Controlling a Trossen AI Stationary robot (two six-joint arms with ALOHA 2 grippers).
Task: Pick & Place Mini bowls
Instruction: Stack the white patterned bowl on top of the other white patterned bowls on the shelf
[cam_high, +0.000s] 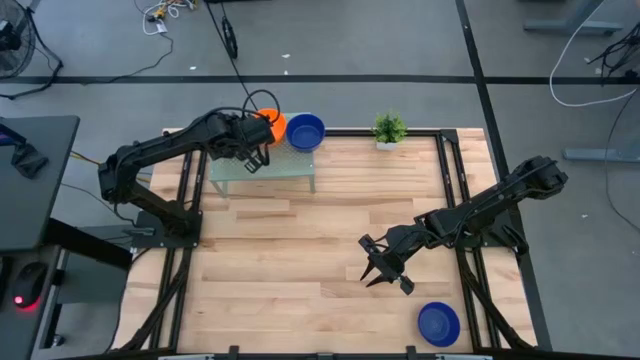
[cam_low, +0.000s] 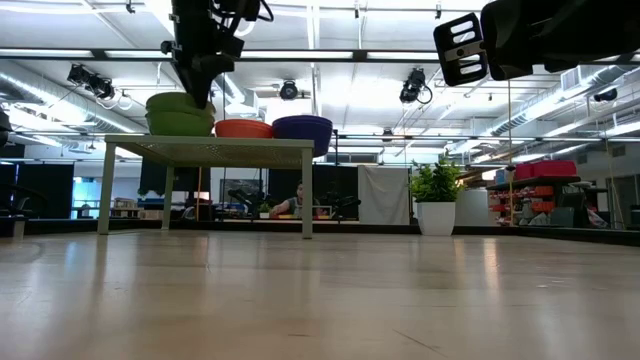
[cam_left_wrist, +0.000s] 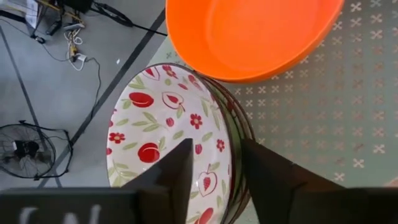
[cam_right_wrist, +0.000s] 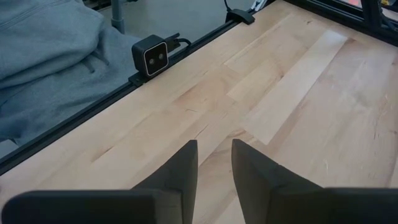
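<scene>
From my left wrist view I see what the high view hides: the left hand (cam_left_wrist: 214, 171) poised over a white strawberry-patterned bowl (cam_left_wrist: 168, 134), fingers parted astride its rim, not pinching it, beside an orange bowl (cam_left_wrist: 249, 34). In the high view that arm reaches to the small stand (cam_high: 262, 170) at upper centre, covering the patterned bowl; a blue bowl (cam_high: 306, 132) sits right of it. The right hand (cam_high: 385, 272) hovers over bare tabletop (cam_high: 290, 260) at lower right, fingers slightly apart, empty. Another blue bowl (cam_high: 438, 322) lies near the bottom edge.
</scene>
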